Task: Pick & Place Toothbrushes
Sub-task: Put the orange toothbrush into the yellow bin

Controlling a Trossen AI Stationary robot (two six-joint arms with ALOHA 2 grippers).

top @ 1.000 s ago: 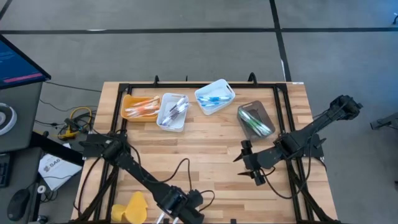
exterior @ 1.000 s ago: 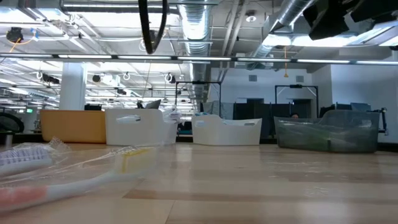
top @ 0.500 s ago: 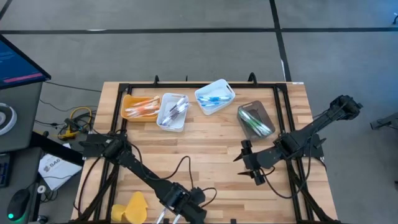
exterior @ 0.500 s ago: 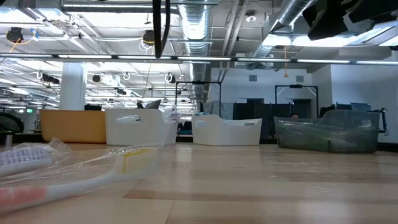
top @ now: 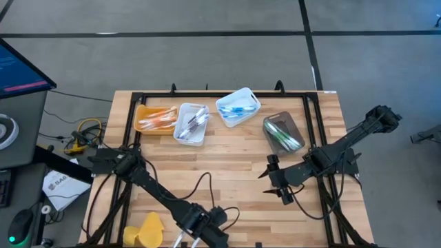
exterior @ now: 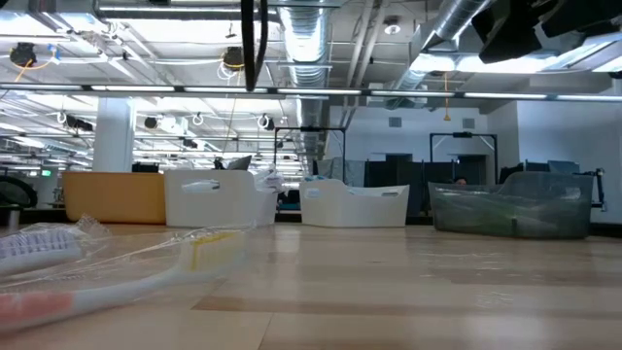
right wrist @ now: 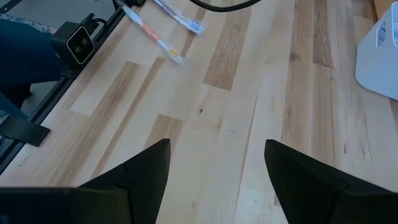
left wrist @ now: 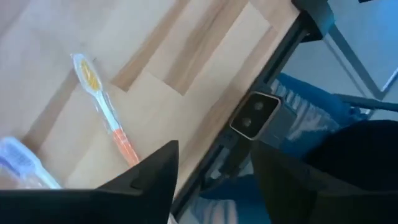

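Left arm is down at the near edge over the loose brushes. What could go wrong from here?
1. The orange-handled toothbrush lies close to the table edge, beside the left gripper; a nudge might push it off.
2. It appears wrapped in clear film, so the fingers may slip.
3. A second toothbrush lies right next to it; both could be caught together.

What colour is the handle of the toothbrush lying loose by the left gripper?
Orange handle on that toothbrush, clearest in the left wrist view.
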